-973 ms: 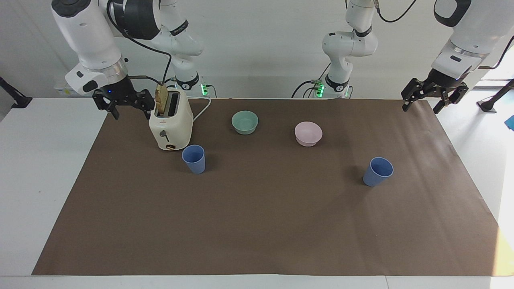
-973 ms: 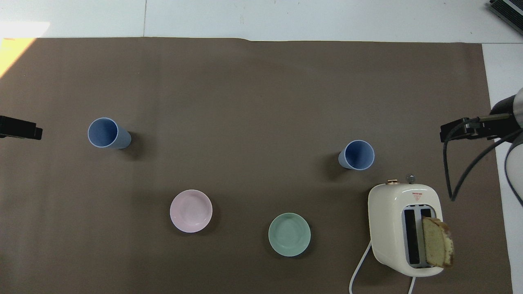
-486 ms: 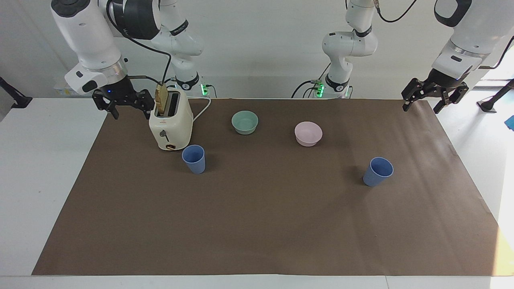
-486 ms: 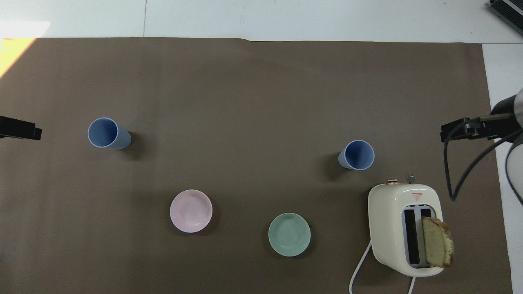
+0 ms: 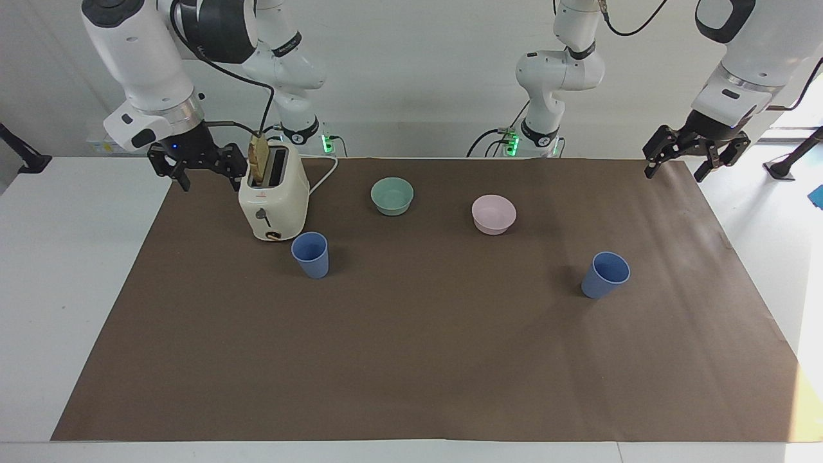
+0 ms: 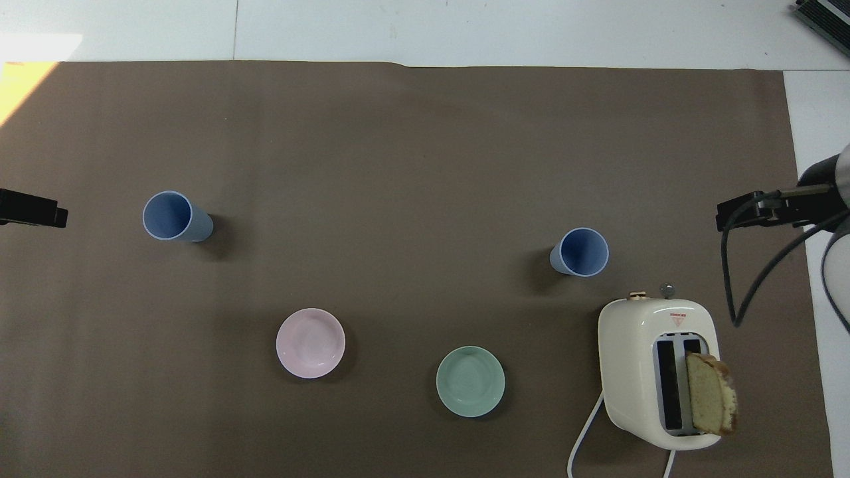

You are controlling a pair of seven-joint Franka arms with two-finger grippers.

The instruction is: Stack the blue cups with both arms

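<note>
Two blue cups stand upright and apart on the brown mat. One cup [image 5: 310, 254] [image 6: 580, 252] stands just farther from the robots than the toaster. The other cup [image 5: 605, 274] [image 6: 174, 216] stands toward the left arm's end. My right gripper [image 5: 210, 185] hangs open over the mat's edge beside the toaster, with nothing in it. My left gripper [image 5: 672, 176] hangs open over the mat's corner at the left arm's end, also with nothing in it. Neither gripper touches a cup.
A cream toaster [image 5: 272, 199] with a bread slice [image 5: 259, 161] sticking up stands toward the right arm's end, its cord trailing toward the robots. A teal bowl [image 5: 392, 195] and a pink bowl [image 5: 494, 213] sit nearer to the robots than the cups.
The left gripper has stayed still; the right gripper hangs where it was. The cups have not moved.
</note>
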